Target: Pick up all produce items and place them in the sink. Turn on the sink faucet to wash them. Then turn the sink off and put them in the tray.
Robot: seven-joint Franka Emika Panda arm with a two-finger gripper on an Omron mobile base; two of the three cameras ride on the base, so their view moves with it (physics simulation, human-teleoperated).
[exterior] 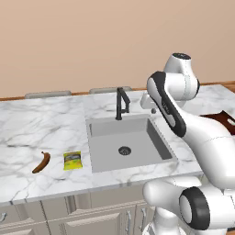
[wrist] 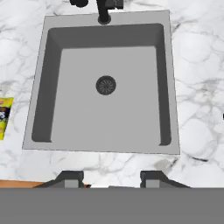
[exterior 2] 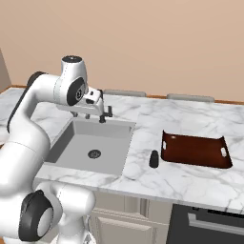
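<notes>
Hand view has the gripper (wrist: 112, 178) half open, empty, above the sink (wrist: 168, 65); it could grab the snack packet (exterior: 72, 160) instead of the banana (exterior: 41, 162) right beside it.

One banana (exterior: 41, 162) on the marble worktop (exterior: 41, 126), and one yellow snack packet (exterior: 72, 160) just beside it. One grey sink (exterior: 128, 142) with one round drain (exterior: 124, 150), and one black faucet (exterior: 121, 103) behind it. Over on the right, one reddish-brown tray (exterior 2: 195, 150) with two handle cut-outs, and one small dark shaker (exterior 2: 153, 159) near it. One robot arm (exterior: 172, 108) in play.
</notes>
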